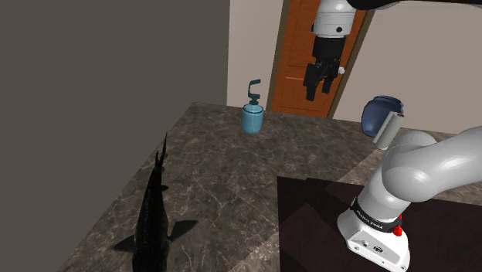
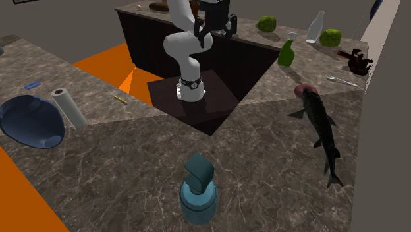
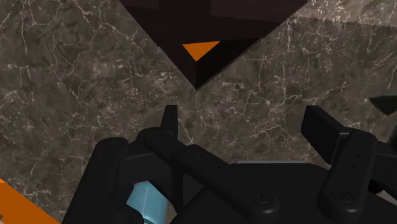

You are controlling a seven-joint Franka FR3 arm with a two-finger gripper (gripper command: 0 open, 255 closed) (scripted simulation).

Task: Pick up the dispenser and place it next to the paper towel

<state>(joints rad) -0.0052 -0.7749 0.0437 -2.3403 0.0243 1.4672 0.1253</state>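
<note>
Black throughout, the claw (image 3: 245, 118) stands wide open in the wrist view. We see its two fingers (image 3: 321, 130) well apart, clasping nothing and touching nothing, with bare grey-brown marbled countertop (image 3: 76, 76) showing between them. In the shoulder view we find it hanging high in the air at the end of the white arm (image 1: 421, 166), in front of an orange door (image 1: 297, 69) and well above the counter. The dispenser (image 1: 252, 116), a pale blue bottle with a darker teal pump, stands upright on the counter near its far edge. It is below the claw, toward that view's left and well apart from it. The paper towel (image 1: 388, 130), a white roll, stands toward the shoulder view's right, just beside a blue bowl (image 1: 378, 112) and well apart from the dispenser. In the second exterior view we see the dispenser closest to the camera, the roll and bowl at that view's left, and a dark fish (image 2: 321, 125) lying on the counter at the right. Farther along that side stand a green bottle (image 2: 286, 53) and a clear bottle (image 2: 316, 28).
</note>
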